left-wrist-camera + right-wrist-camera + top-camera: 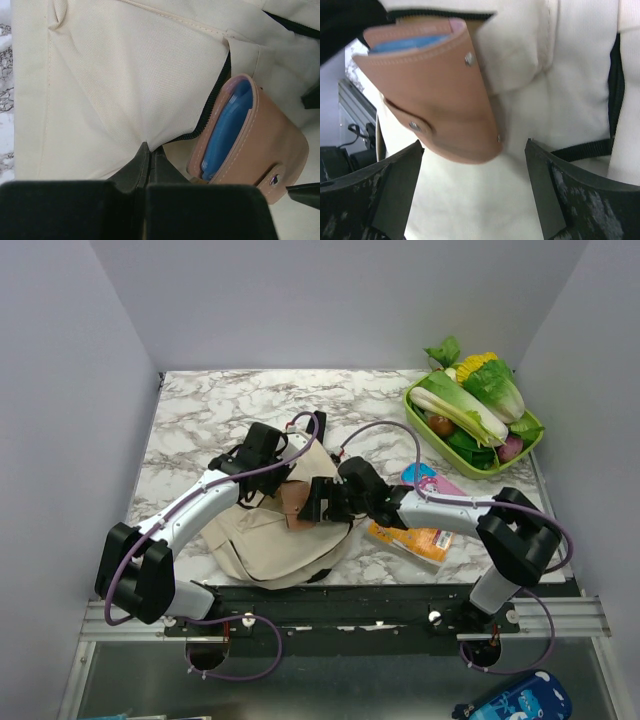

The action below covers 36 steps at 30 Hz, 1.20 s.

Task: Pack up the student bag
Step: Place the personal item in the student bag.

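Observation:
The student bag [255, 540], cream fabric with black trim, lies flat at the table's near middle. My left gripper [268, 472] is shut on the bag's black zipper edge [146, 152] and holds the opening up. A tan leather pouch [293, 502] with something blue inside sits partly in that opening [260, 145]. My right gripper [308, 502] stands open just right of the pouch [435, 95]. Its fingers [395, 185] are spread wide over the bag's fabric [560, 75] and touch nothing.
An orange book [410, 538] and a pink and blue one [430, 480] lie on the marble table [200, 410] right of the bag, under my right arm. A green tray [415, 412] of toy vegetables stands at the back right.

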Tool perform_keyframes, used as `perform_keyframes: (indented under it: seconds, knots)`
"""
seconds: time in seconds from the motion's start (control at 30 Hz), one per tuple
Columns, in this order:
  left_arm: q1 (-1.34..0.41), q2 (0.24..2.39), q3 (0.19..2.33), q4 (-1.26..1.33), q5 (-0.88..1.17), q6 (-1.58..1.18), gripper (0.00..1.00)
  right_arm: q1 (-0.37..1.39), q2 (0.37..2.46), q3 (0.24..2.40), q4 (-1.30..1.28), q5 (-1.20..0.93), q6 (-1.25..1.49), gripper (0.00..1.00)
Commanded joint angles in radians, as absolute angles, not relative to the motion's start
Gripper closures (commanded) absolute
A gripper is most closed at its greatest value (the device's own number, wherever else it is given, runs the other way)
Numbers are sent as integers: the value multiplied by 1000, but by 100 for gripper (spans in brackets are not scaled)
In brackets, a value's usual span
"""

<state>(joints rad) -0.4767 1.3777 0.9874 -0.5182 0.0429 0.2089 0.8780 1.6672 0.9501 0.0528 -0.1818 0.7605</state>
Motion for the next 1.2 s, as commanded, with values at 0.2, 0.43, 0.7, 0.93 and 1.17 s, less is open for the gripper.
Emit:
perform_keyframes:
  seconds: [0.2, 0.43, 0.7, 0.93, 1.17]
  knots:
    - [-468, 1351, 1005, -518, 78, 206, 100, 882, 1675, 805, 426, -308, 742, 17]
    - [-469, 1347, 1011, -528, 77, 201, 100, 881, 1719, 859, 506, -316, 718, 28]
    - [-468, 1344, 1009, -529, 72, 202, 100, 881, 1704, 812, 558, -308, 726, 54]
    - [-468, 1351, 1020, -531, 86, 198, 100, 881, 1732, 750, 583, -284, 748, 40]
    - [-468, 1350, 1034, -541, 91, 190, 100, 884, 1836, 778, 612, -301, 796, 28]
